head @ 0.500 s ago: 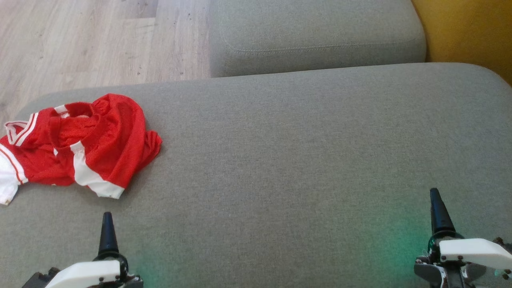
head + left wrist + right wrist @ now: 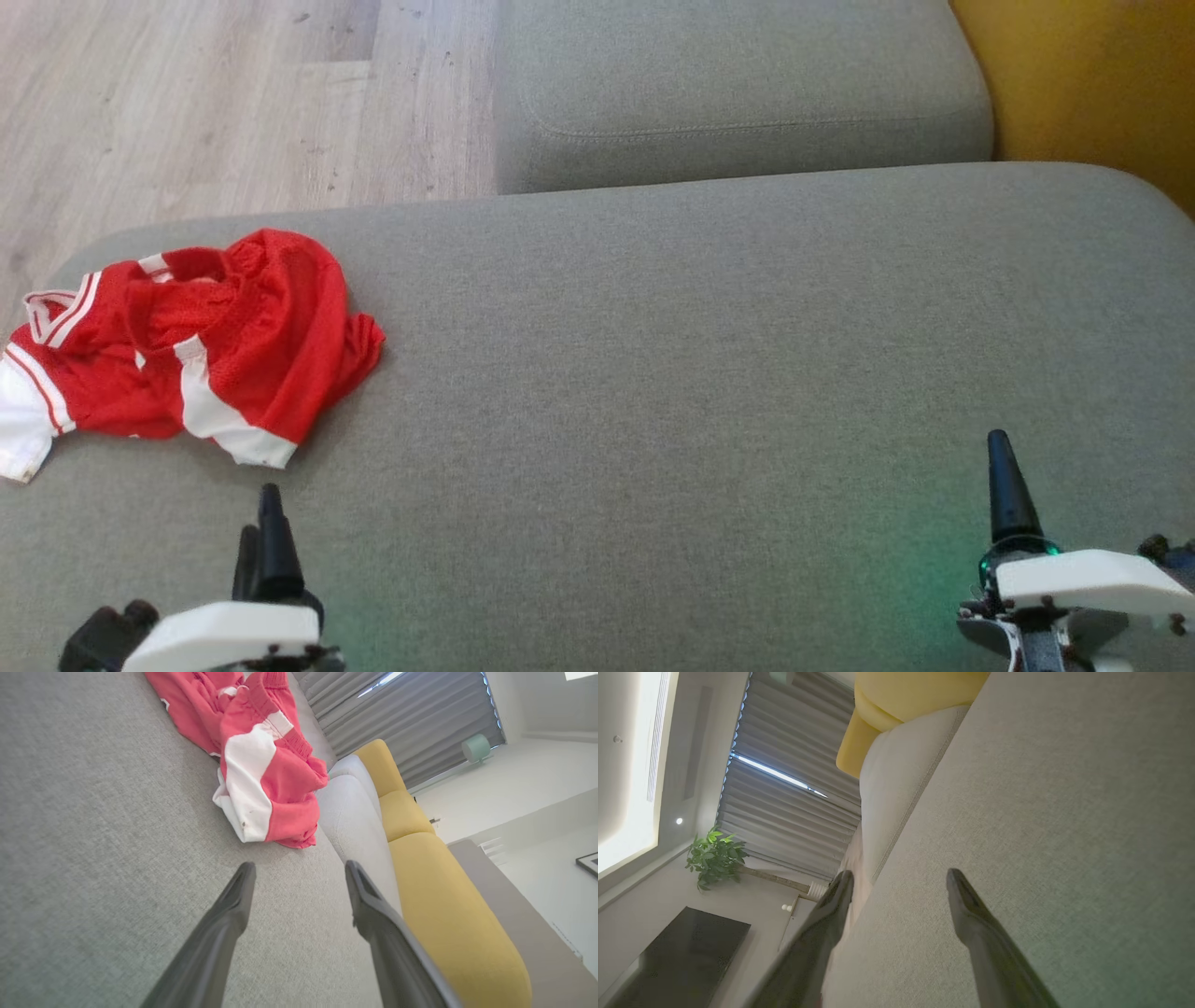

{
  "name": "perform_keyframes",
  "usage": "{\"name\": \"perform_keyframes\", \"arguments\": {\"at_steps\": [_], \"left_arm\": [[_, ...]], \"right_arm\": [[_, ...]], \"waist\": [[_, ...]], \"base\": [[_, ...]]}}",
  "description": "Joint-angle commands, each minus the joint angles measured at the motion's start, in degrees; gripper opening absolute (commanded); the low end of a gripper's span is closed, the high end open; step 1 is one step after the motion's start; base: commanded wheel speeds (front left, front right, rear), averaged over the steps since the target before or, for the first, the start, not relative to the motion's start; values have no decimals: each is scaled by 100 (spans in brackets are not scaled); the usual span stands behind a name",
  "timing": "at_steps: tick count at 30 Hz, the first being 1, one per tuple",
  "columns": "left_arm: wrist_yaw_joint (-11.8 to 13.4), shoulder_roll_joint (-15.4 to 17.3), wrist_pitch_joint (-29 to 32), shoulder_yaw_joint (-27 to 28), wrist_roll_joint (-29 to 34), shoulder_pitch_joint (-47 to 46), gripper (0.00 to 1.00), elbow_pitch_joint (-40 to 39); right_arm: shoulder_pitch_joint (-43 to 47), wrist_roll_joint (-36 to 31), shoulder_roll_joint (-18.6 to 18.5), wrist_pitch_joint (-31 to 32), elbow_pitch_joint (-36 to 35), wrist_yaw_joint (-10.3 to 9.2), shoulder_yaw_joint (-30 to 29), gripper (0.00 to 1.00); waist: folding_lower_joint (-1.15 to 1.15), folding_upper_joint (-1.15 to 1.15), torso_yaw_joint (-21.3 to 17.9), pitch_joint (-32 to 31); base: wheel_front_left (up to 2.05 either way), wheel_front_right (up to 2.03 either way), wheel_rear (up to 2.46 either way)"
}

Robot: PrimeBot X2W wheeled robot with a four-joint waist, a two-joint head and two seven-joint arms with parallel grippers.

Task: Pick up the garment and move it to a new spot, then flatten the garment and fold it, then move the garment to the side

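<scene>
Crumpled red-and-white jersey (image 2: 205, 345) lay at the left end of the grey seat cushion (image 2: 700, 373), near its edge. My left gripper (image 2: 299, 870) was spread wide and empty, tips just short of the jersey. My right gripper (image 2: 900, 873) was likewise spread and empty, well apart from it.

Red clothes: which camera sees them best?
The head view: nearly the whole crumpled red mesh garment lies on the grey cushion. The left wrist view catches one end, cut off at the top edge. The right wrist view faces cushion and curtains.
</scene>
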Motion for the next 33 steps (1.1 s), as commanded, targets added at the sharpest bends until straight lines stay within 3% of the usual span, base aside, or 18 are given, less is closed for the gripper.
{"name": "perform_keyframes", "arguments": {"at_steps": [1, 33], "left_arm": [[25, 52, -61, 9, 195, -96, 100, -217], [552, 217, -588, -546, 2583, 48, 100, -591]], "right_arm": [[-138, -185, -33, -63, -219, -1, 69, 100], [60, -2512, -46, -587, -484, -3, 426, 100]], "waist": [[0, 0, 4, -11], [0, 0, 174, -197]], "base": [[0, 0, 0], [0, 0, 0]]}}
